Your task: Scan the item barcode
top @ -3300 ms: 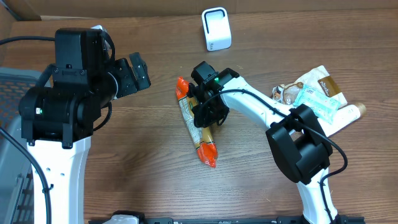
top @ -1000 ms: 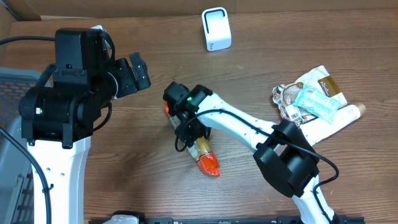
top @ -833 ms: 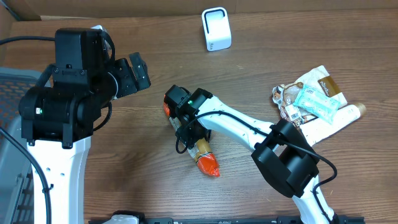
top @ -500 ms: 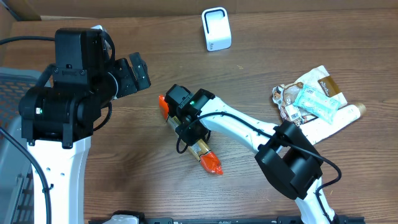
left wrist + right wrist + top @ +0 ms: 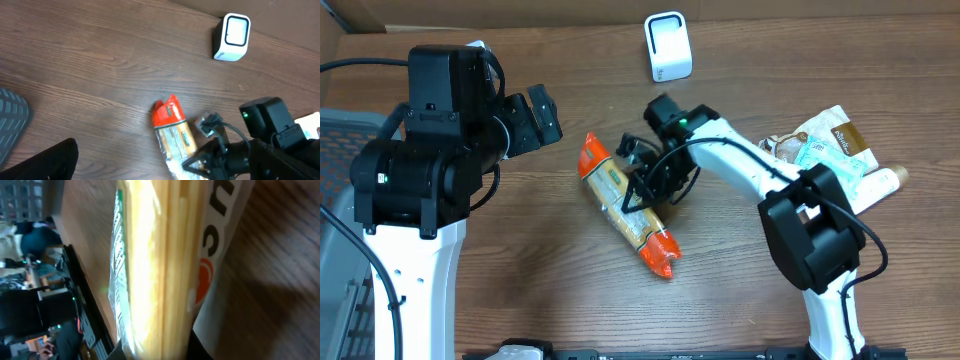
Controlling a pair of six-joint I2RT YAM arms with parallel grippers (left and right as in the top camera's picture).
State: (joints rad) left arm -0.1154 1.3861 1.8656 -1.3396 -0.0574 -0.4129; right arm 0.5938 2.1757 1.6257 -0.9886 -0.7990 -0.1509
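At the far left edge of the table (image 5: 570, 310) a grey basket (image 5: 335, 200) shows only its side. Just right of it stands the bulky black left arm. Its left gripper (image 5: 535, 122) points up and to the right over bare wood, jaws spread wide with nothing between them. From the left wrist camera two dark fingers show, one in each lower corner, with a corner of the basket nearby. Near the middle of the table the packet (image 5: 620, 205) lies slantwise, one orange end up-left, the other down-right, with pale yellow strands showing through its clear middle. The right gripper (image 5: 642, 190) reaches in from the right and is pinched onto the packet's middle at its right edge. From above I cannot tell whether the packet lies flat or is tipped up. The right wrist camera sits very close: the packet (image 5: 160, 265) fills the view edge-on, with green print on one side, a white label with dark letters and an orange mark on the other, and wood grain beyond. The white scanner (image 5: 667, 46) stands upright at the back of the table, well apart from the packet and slightly right of it. At the far right, beside the right arm's base, lies a pile of pouches (image 5: 830, 150) with a pale tube (image 5: 882, 181) sticking out.
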